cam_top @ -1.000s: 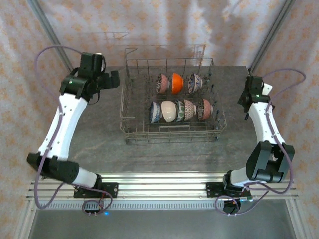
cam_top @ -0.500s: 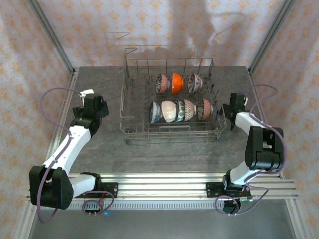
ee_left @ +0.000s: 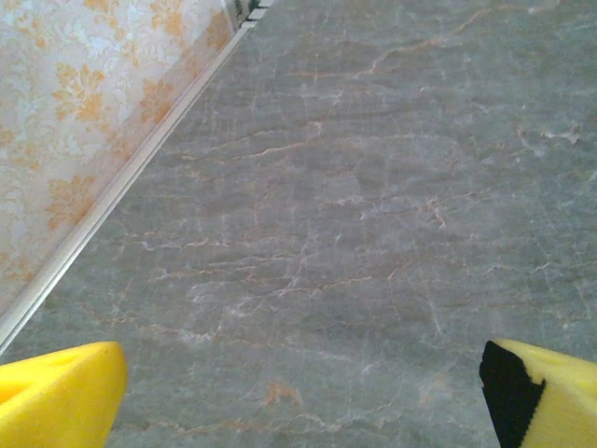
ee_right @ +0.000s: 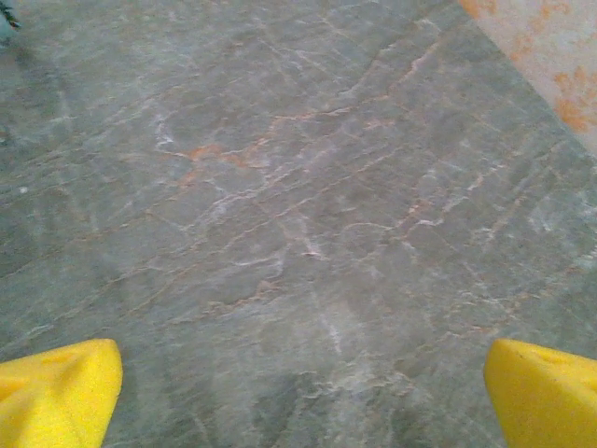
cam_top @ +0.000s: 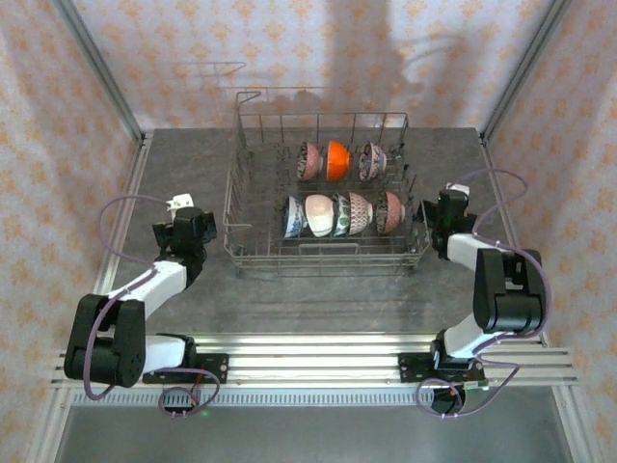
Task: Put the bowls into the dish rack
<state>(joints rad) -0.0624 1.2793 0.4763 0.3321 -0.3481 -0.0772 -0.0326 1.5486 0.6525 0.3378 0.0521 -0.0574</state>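
Note:
The grey wire dish rack (cam_top: pixel 249 253) stands mid-table. Several bowls stand on edge between its tines. The back row holds a pinkish bowl (cam_top: pixel 310 161), the orange bowl (cam_top: pixel 336 160) and a blue-white bowl (cam_top: pixel 370 161). The front row runs from a blue-white bowl (cam_top: pixel 294 216) past a white bowl (cam_top: pixel 319 214) to a pinkish bowl (cam_top: pixel 389 211). My left gripper (cam_top: pixel 192 222) (ee_left: pixel 298 401) sits low beside the rack's left side, open over bare table. My right gripper (cam_top: pixel 447 204) (ee_right: pixel 303 392) sits low beside the rack's right side, open, its yellow fingertips (ee_right: pixel 58 387) wide apart.
Patterned walls and metal frame posts (cam_top: pixel 96 68) enclose the grey marbled table (cam_top: pixel 318 294). A pale strip (ee_left: pixel 121 182) marks the table's left edge in the left wrist view. An aluminium rail (cam_top: pixel 313 352) carries both arm bases at the near edge.
Both arms have folded down and drawn back toward their bases. The left gripper dropped from the rack's far left corner, the right from the far right. Both grippers stayed open.

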